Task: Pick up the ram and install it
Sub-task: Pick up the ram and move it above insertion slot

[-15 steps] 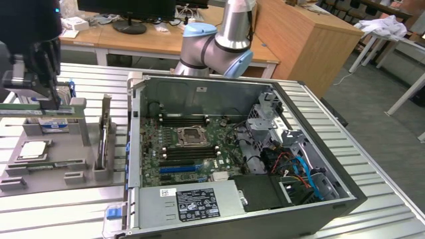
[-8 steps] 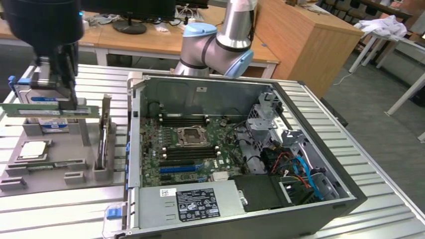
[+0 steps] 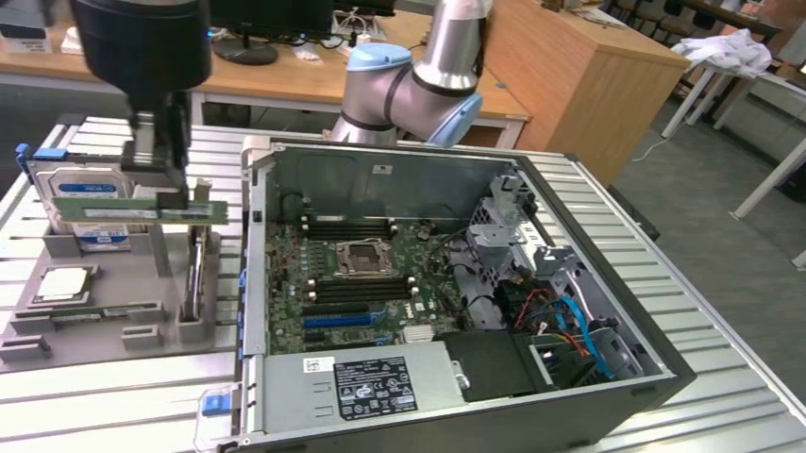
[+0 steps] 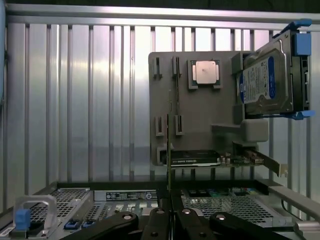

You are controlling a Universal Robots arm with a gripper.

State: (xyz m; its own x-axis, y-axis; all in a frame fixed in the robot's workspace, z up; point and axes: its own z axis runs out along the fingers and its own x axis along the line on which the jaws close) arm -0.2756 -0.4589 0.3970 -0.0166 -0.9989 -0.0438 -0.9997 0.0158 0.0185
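The ram is a long green stick held level above the grey parts holder, to the exterior view's left of the open computer case. My gripper is shut on it from above. In the wrist view the ram appears edge-on as a thin line rising from between my fingers, over the grey holder. The motherboard's dark memory slots lie inside the case beside the processor socket.
A second green stick stands in a slot of the holder. The holder also carries a silver processor chip, a hard drive in a blue-tabbed frame and a card. Slatted metal table surrounds it.
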